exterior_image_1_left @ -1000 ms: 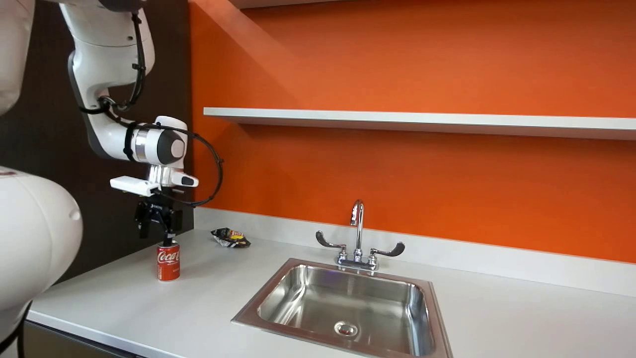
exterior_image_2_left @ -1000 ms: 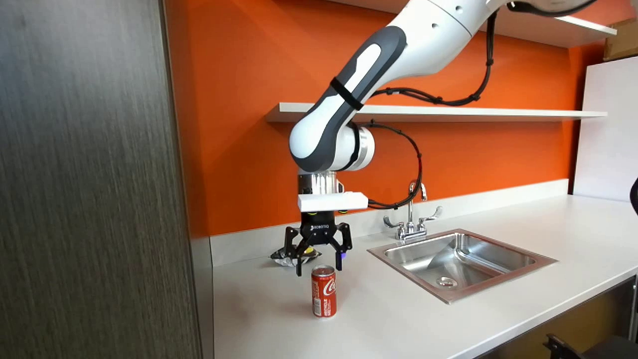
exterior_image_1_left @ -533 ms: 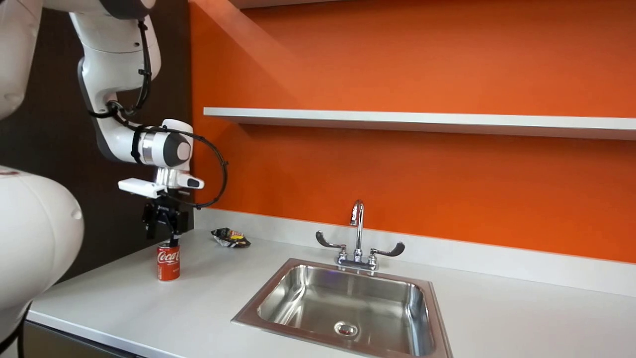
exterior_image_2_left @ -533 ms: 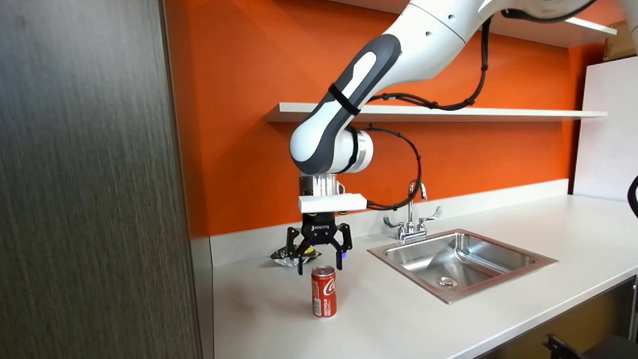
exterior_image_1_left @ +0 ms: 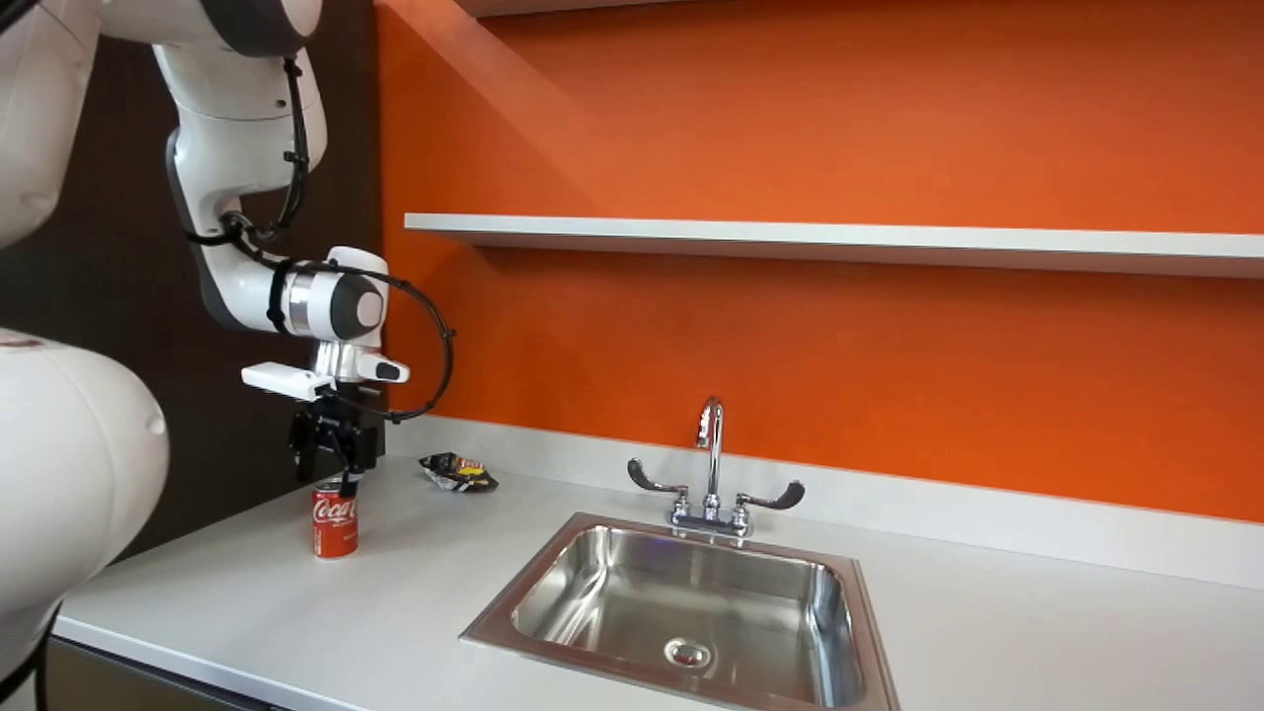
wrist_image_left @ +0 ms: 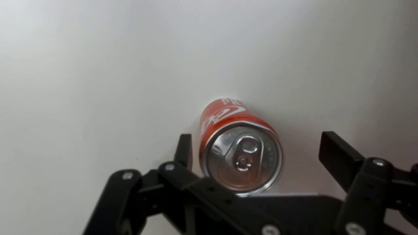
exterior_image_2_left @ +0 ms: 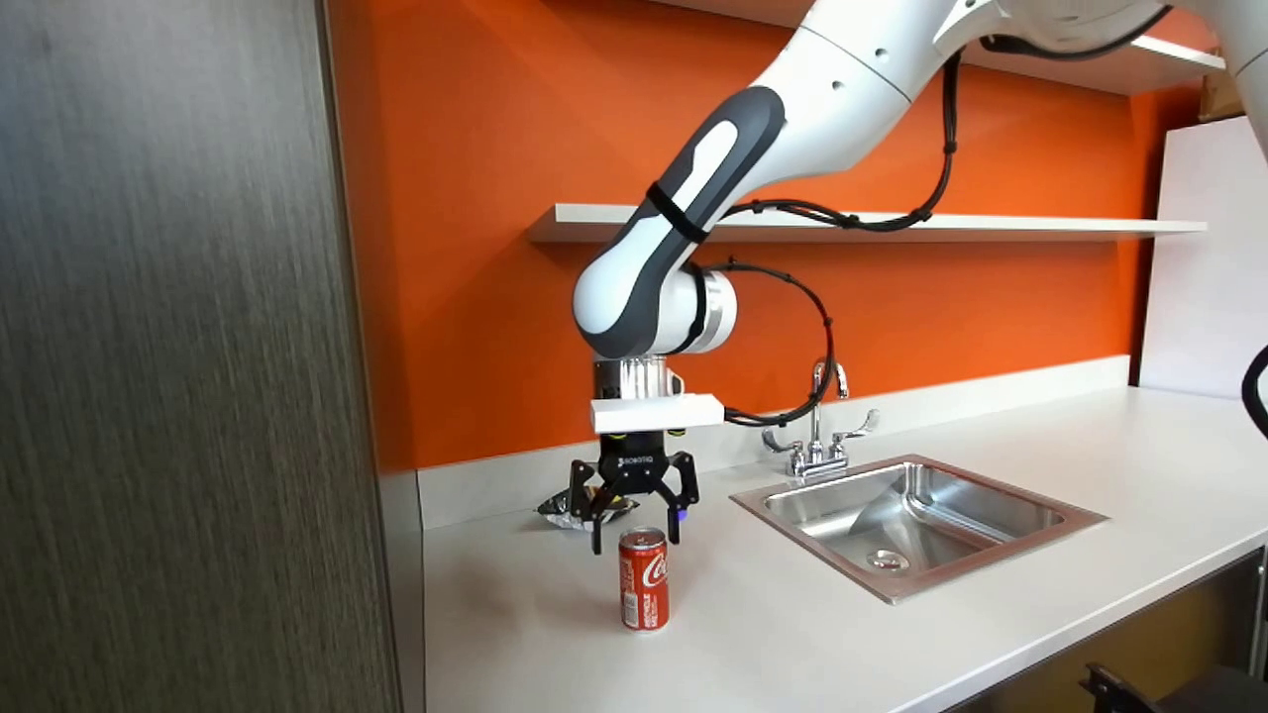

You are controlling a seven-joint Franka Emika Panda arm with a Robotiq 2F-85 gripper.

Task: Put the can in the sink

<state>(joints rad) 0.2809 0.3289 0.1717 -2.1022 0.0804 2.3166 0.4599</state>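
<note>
The red can [exterior_image_1_left: 336, 528] stands upright on the counter, left of the sink, in both exterior views [exterior_image_2_left: 644, 584]. In the wrist view its silvery top and pull tab [wrist_image_left: 243, 156] face the camera. My gripper [exterior_image_2_left: 635, 537] is open and empty, pointing down, with its fingertips close to the height of the can's top. In the wrist view the can's top lies between the two fingers [wrist_image_left: 256, 150], nearer the left finger, with a wider gap on the right. The stainless steel sink [exterior_image_1_left: 711, 602] also shows in an exterior view [exterior_image_2_left: 921, 525]; nothing lies in its basin.
A small dark-and-yellow wrapper [exterior_image_1_left: 459, 472] lies on the counter behind the can. The chrome faucet [exterior_image_1_left: 712, 464] with two handles rises behind the sink. A white shelf [exterior_image_1_left: 839, 242] runs along the orange wall. A dark panel [exterior_image_2_left: 188, 396] stands beside the counter.
In an exterior view my gripper has shifted right relative to the can, then come slightly lower in the last half second. The can has not moved. The gripper stays open.
</note>
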